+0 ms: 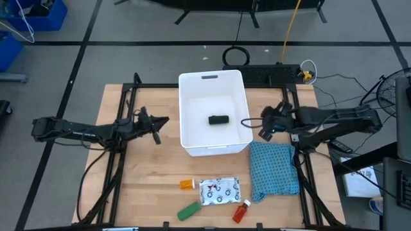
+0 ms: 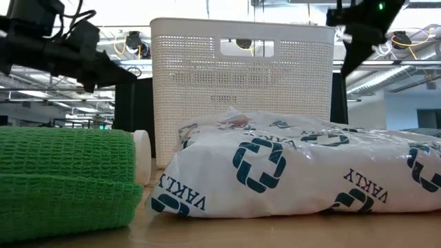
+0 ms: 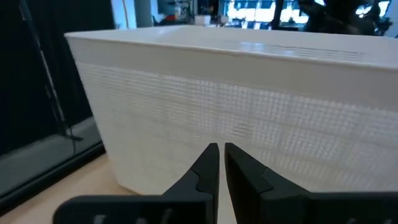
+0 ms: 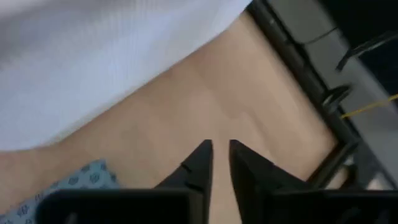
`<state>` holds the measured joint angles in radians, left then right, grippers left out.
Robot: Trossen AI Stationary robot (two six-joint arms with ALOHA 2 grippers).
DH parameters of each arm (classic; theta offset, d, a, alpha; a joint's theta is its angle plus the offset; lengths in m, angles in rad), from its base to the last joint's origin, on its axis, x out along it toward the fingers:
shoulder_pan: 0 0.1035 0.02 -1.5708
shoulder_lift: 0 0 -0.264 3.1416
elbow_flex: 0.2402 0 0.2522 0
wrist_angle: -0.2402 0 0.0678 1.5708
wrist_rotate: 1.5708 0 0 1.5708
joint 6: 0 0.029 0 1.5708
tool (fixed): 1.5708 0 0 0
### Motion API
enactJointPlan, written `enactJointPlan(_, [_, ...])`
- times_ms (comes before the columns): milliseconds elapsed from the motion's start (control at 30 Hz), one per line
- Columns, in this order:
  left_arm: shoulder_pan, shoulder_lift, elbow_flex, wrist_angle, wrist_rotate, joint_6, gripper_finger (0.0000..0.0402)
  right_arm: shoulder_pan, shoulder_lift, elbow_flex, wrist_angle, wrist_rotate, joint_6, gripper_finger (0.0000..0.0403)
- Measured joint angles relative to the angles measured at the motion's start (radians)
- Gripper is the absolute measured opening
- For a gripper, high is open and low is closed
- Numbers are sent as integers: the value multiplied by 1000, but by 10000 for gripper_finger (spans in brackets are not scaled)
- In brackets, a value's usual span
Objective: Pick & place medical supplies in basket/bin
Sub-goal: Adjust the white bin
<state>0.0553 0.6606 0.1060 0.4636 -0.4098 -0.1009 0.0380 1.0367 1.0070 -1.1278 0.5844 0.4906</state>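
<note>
The white bin (image 1: 191, 132) stands mid-table, with a black item (image 1: 219, 119) lying on its floor. On the near part of the table lie an orange bottle (image 1: 187, 185), a white printed pouch (image 1: 219, 190), a green piece (image 1: 189, 210) and a red bottle (image 1: 241, 210). My left gripper (image 1: 159, 123) hovers left of the bin, shut and empty, pointing at the bin's wall (image 3: 249, 112). My right gripper (image 1: 264, 128) hovers just right of the bin, above bare wood, also shut and empty (image 4: 219, 149). The low view shows the pouch (image 2: 296, 172) and the green piece (image 2: 62, 176) up close.
A teal-blue textured cloth (image 1: 274, 170) lies right of the bin, below my right gripper. Black frame rails (image 1: 121, 112) run along the table's left and right sides. Bare wood lies left of the bin and between the bin and the near items.
</note>
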Motion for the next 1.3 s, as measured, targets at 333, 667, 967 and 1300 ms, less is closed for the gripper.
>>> enactJointPlan(333, [97,210,101,-44,-42,-147,31,0,-1,-160,188,-26,56,4])
enactJointPlan(667, [171,415,186,-42,1,-157,31,43,7,-229,509,-149,-37,1])
enactJointPlan(967, [183,557,262,15,66,-144,31,116,75,-229,605,-165,-36,0])
enactJointPlan(1300, [184,640,279,66,86,-133,31,131,156,-228,670,-182,-61,0])
